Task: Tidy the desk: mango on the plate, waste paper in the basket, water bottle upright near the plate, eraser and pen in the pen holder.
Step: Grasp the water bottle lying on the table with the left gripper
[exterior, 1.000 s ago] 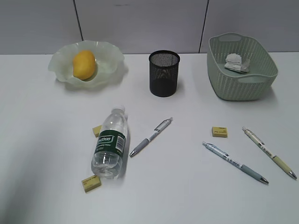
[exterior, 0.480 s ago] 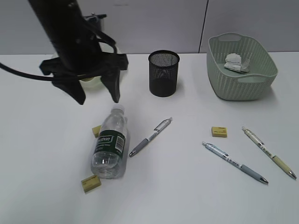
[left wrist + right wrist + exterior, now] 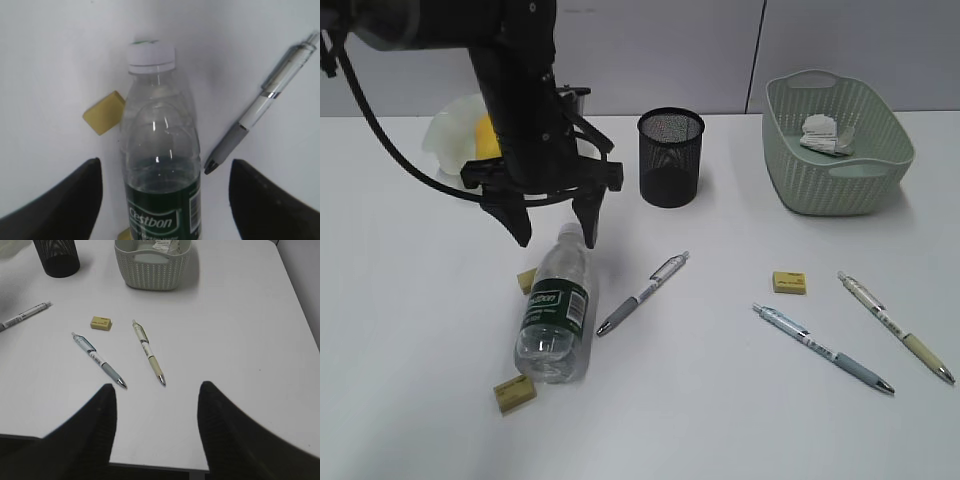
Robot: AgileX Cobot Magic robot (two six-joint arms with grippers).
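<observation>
The left gripper (image 3: pixel 555 238), jaws spread wide and empty, had swung in within the past second to hover over the cap end of the water bottle (image 3: pixel 557 308), lying flat on the desk (image 3: pixel 720 400) between erasers; standing it up looked imminent.

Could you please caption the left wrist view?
Open left gripper straddling the lying water bottle, beside an eraser and pen.
</observation>
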